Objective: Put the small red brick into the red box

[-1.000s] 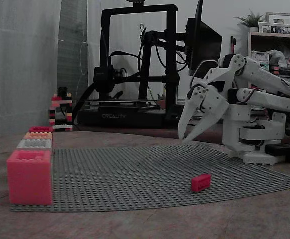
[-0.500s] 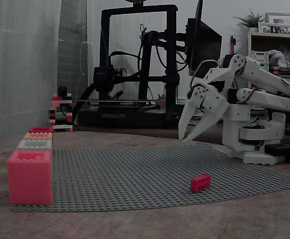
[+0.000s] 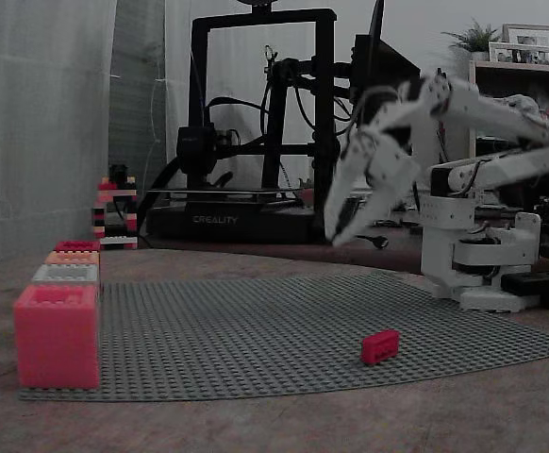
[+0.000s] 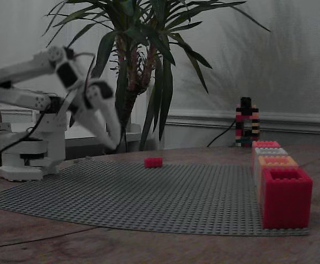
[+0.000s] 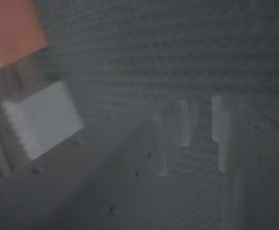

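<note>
The small red brick [image 3: 379, 346] [image 4: 153, 162] lies alone on the grey studded baseplate [image 3: 256, 330] [image 4: 165, 192]. The red box [image 4: 285, 197] is the deep crimson one at the near end of a row of boxes; in the other fixed view it is the far one [image 3: 76, 245]. My white gripper [image 3: 335, 240] [image 4: 116, 144] hangs in the air, well above the plate and apart from the brick. Its fingertips [image 3: 329, 236] sit close together with nothing between them. The wrist view is blurred.
The row also holds an orange box [image 3: 72, 257] [image 4: 278, 161] [image 5: 10, 28], a grey-white box [image 3: 65, 274] [image 4: 270, 151] [image 5: 43, 120] and a pink-salmon box [image 3: 56, 335] [image 4: 265, 144]. A small brick tower [image 3: 114, 212] [image 4: 246, 122] stands beyond the plate. A 3D printer [image 3: 256, 142] and a plant [image 4: 143, 66] stand behind.
The arm has risen, carrying the gripper up and a little left in the fixed view. The brick and the boxes have not moved.
</note>
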Controlling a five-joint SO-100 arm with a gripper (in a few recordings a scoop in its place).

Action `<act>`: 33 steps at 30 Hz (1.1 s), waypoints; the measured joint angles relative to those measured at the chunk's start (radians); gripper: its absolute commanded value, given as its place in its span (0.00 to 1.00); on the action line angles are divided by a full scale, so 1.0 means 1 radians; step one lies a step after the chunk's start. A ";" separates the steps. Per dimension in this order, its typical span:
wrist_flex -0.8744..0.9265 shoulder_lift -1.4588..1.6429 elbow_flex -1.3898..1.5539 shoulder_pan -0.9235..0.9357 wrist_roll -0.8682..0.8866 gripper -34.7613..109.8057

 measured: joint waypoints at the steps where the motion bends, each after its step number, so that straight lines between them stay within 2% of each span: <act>1: 0.012 -0.058 -0.066 -0.014 0.018 0.24; 8: 0.176 -0.371 -0.423 -0.156 0.273 0.24; 14: 0.255 -0.554 -0.583 -0.328 0.456 0.24; 25: 0.391 -0.882 -0.729 -0.591 0.591 0.29; 33: 0.379 -1.026 -0.821 -0.692 0.649 0.31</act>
